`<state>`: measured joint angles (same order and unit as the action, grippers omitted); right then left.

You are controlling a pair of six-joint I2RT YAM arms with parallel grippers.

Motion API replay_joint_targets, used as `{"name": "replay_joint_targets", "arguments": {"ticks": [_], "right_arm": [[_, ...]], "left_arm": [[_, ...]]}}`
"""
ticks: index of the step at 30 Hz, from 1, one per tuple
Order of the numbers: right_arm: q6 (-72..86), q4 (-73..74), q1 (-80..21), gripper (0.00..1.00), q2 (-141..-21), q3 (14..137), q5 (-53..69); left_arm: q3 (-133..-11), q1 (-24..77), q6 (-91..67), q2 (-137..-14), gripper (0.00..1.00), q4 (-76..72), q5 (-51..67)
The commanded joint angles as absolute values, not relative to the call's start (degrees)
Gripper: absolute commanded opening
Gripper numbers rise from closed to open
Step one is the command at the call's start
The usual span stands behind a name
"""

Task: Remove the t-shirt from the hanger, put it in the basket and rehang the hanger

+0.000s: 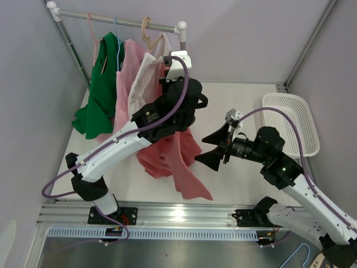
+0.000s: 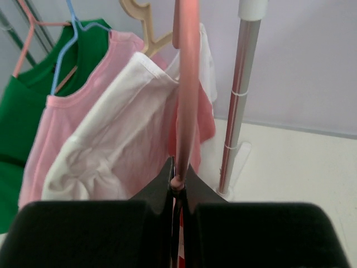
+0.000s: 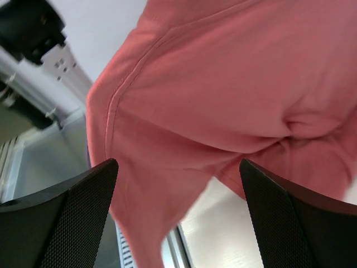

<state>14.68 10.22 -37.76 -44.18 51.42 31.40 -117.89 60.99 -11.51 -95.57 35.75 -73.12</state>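
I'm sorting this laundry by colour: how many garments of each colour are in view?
Green garment: 1
Pink garment: 1
White garment: 1
Coral garment, under the hanger in the left gripper: 1
Total: 4

hanger [image 2: 187,84] blurred, top cut off

The top view looks down from the near edge. The left wrist shares its far rack [image 2: 242,95]; the right, very close, its shirt [image 3: 223,95].
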Motion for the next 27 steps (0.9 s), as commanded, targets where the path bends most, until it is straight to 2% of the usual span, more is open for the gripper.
{"name": "replay_joint_targets", "arguments": {"ticks": [1,2,5,8,11,18,19,20,21,22,27], "right_arm": [[10.64,4.84,-44.79,0.95,-47.63,50.63,33.57],[10.29,2.66,-46.13,0.95,-48.51,50.19,34.10],[9.58,-1.56,-50.95,0.96,-50.27,48.78,33.84],[7.91,-4.20,-54.22,0.96,-54.13,48.78,31.90],[8.43,-7.02,-55.54,0.77,-58.70,49.13,34.97],[8.18,-11.42,-60.29,0.82,-60.30,48.96,32.26],[8.09,-11.69,-60.38,0.77,-60.03,49.04,31.73],[8.00,-11.60,-60.38,0.40,-60.03,49.22,31.12],[8.00,-11.51,-60.47,0.17,-60.12,49.57,29.81],[8.09,-11.60,-60.47,0.02,-60.03,49.92,29.62],[8.97,-7.83,-63.97,0.00,-56.79,49.66,31.20]], "left_arm": [[-117.18,62.84,-1.03,-91.23,0.01,24.38,-81.03],[-116.20,62.84,3.12,-90.97,0.01,15.47,-81.99],[-113.38,62.84,14.66,-90.70,0.01,1.55,-82.70],[-113.12,63.10,18.63,-91.23,0.01,-3.23,-83.76],[-113.03,63.11,19.77,-91.58,0.01,-4.22,-83.67],[-111.62,63.02,19.25,-91.49,0.01,-5.27,-83.05],[-111.36,63.02,19.34,-91.58,0.01,-5.27,-83.14],[-110.66,63.02,19.25,-91.50,0.01,-5.62,-83.23],[-110.22,63.02,19.34,-91.41,0.01,-5.89,-83.23],[-110.04,63.02,19.51,-91.32,0.01,-6.50,-83.15],[-109.16,61.97,18.03,-90.53,0.01,-5.46,-80.16]]}}
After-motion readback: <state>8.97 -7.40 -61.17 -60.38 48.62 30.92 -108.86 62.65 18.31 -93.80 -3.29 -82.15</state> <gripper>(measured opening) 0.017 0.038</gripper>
